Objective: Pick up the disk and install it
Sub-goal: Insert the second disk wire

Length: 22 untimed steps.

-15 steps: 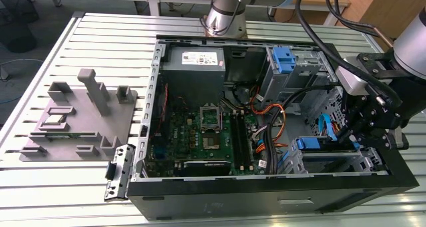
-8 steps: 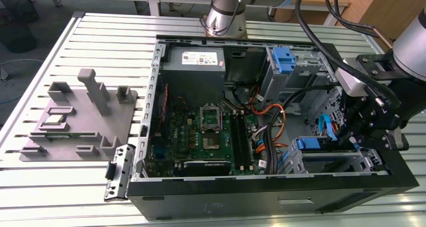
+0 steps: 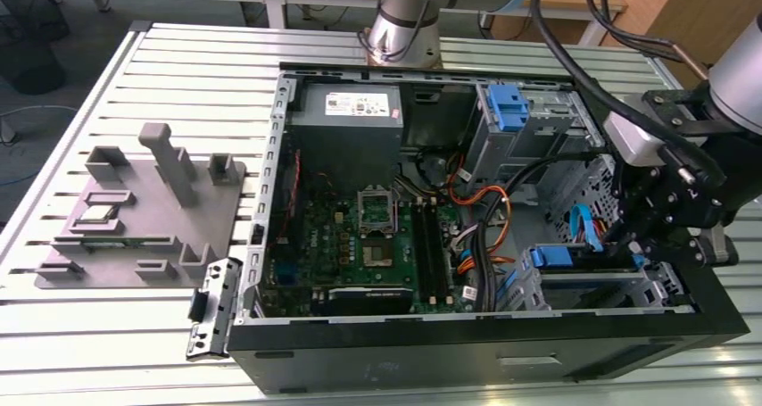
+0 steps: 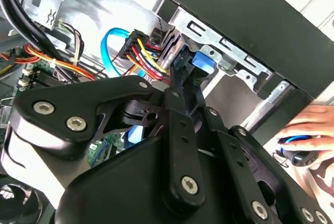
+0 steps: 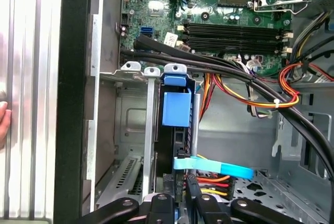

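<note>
Disk [image 5: 176, 110] on edge in drive cage [image 5: 136, 68], long axis toward jaws.

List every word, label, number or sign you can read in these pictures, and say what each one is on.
No text can be read here.
White label on the power supply, exterior view: print and a red mark, too small to read.
White sticker on the motherboard, first wrist view: too blurred to read.
Chips on the motherboard: markings too small to read.
Blue carrier of the disk: no print to be seen.
</note>
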Tool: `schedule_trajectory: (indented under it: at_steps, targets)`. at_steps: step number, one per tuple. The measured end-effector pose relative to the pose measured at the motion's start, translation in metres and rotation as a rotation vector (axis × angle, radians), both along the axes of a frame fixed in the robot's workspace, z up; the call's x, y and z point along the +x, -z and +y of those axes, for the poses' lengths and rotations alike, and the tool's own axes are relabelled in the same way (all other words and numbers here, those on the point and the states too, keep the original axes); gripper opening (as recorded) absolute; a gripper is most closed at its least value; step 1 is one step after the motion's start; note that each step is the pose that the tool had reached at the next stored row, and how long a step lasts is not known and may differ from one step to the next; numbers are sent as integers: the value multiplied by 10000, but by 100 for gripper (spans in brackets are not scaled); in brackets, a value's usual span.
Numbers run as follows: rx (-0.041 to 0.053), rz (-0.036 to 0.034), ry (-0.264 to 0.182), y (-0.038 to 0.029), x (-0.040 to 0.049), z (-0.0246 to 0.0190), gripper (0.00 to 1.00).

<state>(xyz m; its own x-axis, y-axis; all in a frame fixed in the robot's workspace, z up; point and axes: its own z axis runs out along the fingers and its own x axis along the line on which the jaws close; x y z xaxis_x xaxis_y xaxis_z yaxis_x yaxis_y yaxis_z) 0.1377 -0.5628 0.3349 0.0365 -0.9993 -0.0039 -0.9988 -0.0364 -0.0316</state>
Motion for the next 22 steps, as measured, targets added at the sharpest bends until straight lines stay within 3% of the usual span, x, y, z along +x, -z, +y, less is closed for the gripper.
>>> schedule_trajectory:
  at_steps: [9, 22]
  targets:
    - [0, 0, 0, -171, 0, 0, 24]
    - [1, 0, 0, -181, 0, 0, 24]
